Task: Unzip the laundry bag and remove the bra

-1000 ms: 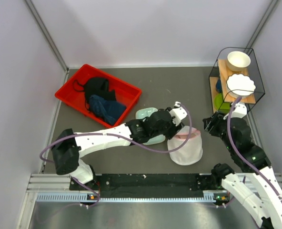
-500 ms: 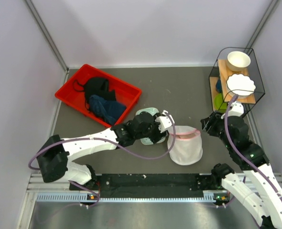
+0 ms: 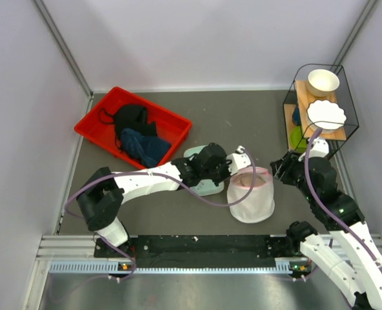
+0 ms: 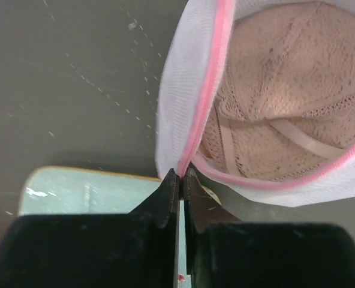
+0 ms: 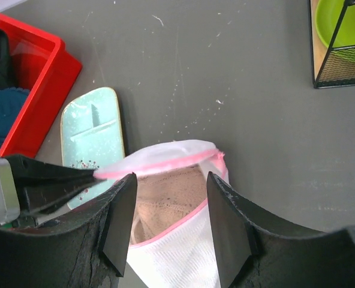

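"On the counter [image 3: 242,119], what sits around the laundry bag [image 3: 252,200]?"

"Back left is a red bin [image 3: 91,131] holding a black garment [image 3: 130,118] and a dark blue cloth [image 3: 144,147]. Back right is a wire rack [image 3: 302,93] with a white bowl [image 3: 323,81], a scalloped white plate [image 3: 326,114] and a green dish [image 5: 336,27] lower down. A mint tray [image 5: 93,138] lies just beside the bag's left side, and the left arm stretches across it in the overhead view."

"And the bag itself?"

"It's near the middle front, mouth gaping, with the pink zipper trim parted. The bra [image 4: 285,102] is inside, its peach lace cups and a strap showing through the opening."

"The left claw [image 4: 181,180]?"

"Pinched tight on the pink trim where the two zipper sides meet, at the edge nearest the tray."

"The right claw [image 5: 171,180]?"

"Half open above the bag's right side, with nothing between its fingers. Whether it touches the mesh, I cannot tell."
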Controlling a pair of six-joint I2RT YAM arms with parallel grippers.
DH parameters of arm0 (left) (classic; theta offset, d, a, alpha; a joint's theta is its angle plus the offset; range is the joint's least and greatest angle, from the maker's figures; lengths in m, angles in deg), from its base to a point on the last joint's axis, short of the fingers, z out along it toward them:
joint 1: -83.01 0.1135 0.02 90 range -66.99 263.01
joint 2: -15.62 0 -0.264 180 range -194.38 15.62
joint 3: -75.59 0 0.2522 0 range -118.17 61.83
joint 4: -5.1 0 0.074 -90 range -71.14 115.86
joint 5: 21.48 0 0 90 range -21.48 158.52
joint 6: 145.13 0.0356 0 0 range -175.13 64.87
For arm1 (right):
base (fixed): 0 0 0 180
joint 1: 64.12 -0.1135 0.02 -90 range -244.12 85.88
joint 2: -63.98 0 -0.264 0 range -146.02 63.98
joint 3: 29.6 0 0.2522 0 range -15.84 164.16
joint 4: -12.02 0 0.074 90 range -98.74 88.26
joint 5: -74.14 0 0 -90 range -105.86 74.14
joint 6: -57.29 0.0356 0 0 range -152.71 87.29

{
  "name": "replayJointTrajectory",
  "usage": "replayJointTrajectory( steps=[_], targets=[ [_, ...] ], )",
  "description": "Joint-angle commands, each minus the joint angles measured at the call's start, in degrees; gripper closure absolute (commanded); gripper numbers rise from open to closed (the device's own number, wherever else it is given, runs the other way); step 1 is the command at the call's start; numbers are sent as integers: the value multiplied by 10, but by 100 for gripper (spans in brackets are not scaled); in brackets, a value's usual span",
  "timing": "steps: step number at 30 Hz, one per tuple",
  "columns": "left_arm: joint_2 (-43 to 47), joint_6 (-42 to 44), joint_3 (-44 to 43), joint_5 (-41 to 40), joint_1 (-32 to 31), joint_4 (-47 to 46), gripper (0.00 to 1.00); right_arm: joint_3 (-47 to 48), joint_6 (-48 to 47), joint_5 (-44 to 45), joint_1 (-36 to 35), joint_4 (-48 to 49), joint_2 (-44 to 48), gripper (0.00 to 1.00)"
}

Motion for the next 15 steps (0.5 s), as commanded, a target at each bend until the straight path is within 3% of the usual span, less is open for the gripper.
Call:
replayJointTrajectory(
  steps=[1, 8, 12, 15],
  targets=[
    [-4, 13, -79, 47, 21, 31, 100, -7, -2, -22, 4, 6, 1, 49],
    [27, -12, -149, 29, 24, 102, 100, -11, -18, -50, 4, 8, -24, 49],
    [62, -25, -176, 44, 24, 111, 100, 5, -70, -87, 4, 26, -47, 39],
    [38, -1, -249, 89, 32, 204, 100, 10, -105, -83, 4, 47, -53, 34]
  ],
)
